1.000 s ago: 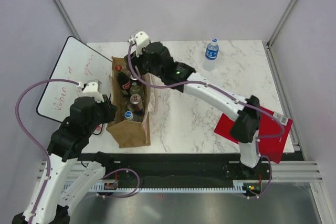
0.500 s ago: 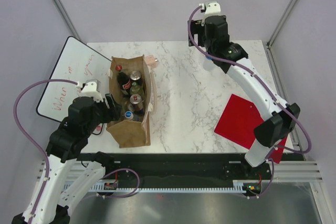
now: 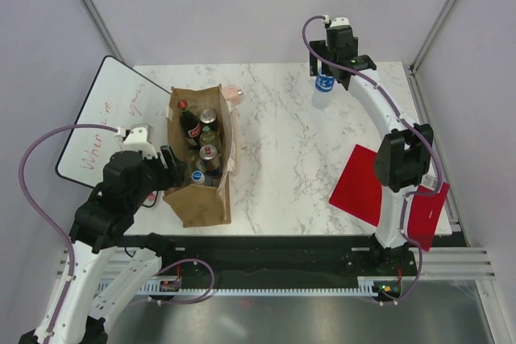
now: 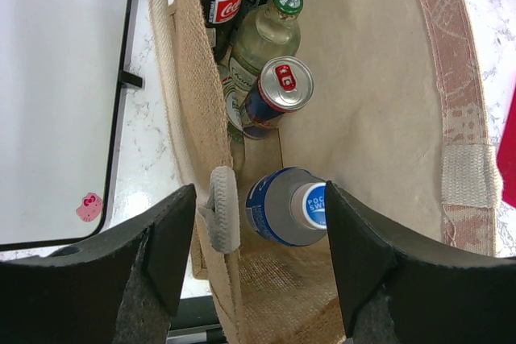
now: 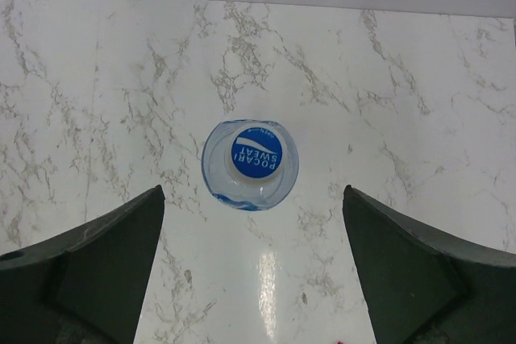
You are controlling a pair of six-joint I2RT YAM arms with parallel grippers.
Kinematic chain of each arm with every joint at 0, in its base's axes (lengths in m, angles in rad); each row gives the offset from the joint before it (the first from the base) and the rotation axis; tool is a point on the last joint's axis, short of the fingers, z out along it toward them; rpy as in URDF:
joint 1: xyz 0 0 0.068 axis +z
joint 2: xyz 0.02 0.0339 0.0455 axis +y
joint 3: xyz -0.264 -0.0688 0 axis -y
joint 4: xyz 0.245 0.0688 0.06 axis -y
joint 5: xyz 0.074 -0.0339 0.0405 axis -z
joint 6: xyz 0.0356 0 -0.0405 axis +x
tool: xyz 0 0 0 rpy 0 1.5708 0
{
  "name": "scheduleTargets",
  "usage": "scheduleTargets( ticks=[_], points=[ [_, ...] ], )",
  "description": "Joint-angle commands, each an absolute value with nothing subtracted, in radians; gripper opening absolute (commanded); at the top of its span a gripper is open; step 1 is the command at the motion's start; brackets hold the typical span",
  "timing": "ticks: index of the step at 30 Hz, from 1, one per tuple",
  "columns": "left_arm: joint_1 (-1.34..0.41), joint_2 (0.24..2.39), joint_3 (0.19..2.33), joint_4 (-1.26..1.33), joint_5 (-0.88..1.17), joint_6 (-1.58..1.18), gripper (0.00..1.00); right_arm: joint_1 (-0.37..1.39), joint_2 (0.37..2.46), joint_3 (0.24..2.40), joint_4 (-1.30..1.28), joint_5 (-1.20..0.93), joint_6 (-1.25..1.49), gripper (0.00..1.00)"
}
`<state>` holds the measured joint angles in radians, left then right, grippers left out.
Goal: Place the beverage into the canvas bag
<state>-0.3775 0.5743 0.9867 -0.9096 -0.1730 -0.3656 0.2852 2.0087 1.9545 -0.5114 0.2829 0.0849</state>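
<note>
Your right tool (image 5: 251, 195) hangs released, jaws wide, directly above the blue-capped bottle (image 5: 250, 163), which stands by the tabletop's (image 3: 282, 142) far edge, toward the right corner. The canvas bag (image 3: 201, 199) stands near the near left corner with 6 drinks (image 4: 278, 90) showing inside. Your left tool (image 4: 260, 199) is released, astride the bag's rim.

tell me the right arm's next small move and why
Probably lower the right gripper straight down around the Pocari Sweat bottle: it stands upright on the table, centred between the open jaws, outside the canvas bag.
</note>
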Motion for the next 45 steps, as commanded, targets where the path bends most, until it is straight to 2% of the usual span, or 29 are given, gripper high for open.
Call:
scheduleTargets(
  ticks=[1,9,15,18,21,22,24,25,26,27,28,29,31,37,45],
  points=[
    [-0.379,0.569,0.985,-0.871,-0.195,-0.351,0.71,0.268,2.074,2.028,-0.505,0.238,0.065,0.98],
    [-0.379,0.591,0.979,-0.87,-0.195,-0.356,0.67,0.232,2.172,2.071,-0.48,0.169,0.057,0.96],
    [-0.379,0.577,0.982,-0.868,-0.195,-0.368,0.65,0.232,2.218,2.088,-0.468,0.141,0.04,0.9],
    [-0.379,0.581,0.991,-0.874,-0.186,-0.362,0.61,0.232,2.218,2.085,-0.476,0.141,0.041,0.83],
    [-0.379,0.586,0.996,-0.879,-0.179,-0.362,0.55,0.23,2.2,2.08,-0.485,0.143,0.046,0.61],
    [-0.379,0.586,0.994,-0.88,-0.176,-0.362,0.52,0.232,2.178,2.079,-0.486,0.138,0.046,0.51],
    [-0.379,0.592,0.996,-0.884,-0.175,-0.362,0.42,0.236,2.151,2.077,-0.497,0.127,0.046,0.42],
    [-0.379,0.595,0.996,-0.885,-0.172,-0.362,0.37,0.242,2.116,2.079,-0.505,0.126,0.045,0.35],
    [-0.38,0.6,1.0,-0.885,-0.17,-0.362,0.26,0.248,2.099,2.08,-0.52,0.129,0.041,0.31],
    [-0.379,0.603,1.0,-0.885,-0.169,-0.362,0.2,0.253,2.077,2.095,-0.532,0.129,0.04,0.27],
    [-0.379,0.606,1.002,-0.884,-0.166,-0.362,0.14,0.273,2.039,2.109,-0.551,0.129,0.029,0.17],
    [-0.379,0.606,1.002,-0.882,-0.164,-0.364,0.04,0.284,2.02,2.153,-0.593,0.126,0.02,0.1],
    [-0.379,0.607,1.003,-0.879,-0.163,-0.364,0.02,0.328,1.968,2.212,-0.643,0.123,0.009,0.0],
    [-0.379,0.6,1.002,-0.874,-0.166,-0.36,0.02,0.464,1.798,2.289,-0.689,0.068,-0.012,0.0],
    [-0.379,0.589,0.996,-0.868,-0.16,-0.373,0.02,0.581,1.576,2.109,-0.514,-0.132,0.109,0.0]
  ],
)
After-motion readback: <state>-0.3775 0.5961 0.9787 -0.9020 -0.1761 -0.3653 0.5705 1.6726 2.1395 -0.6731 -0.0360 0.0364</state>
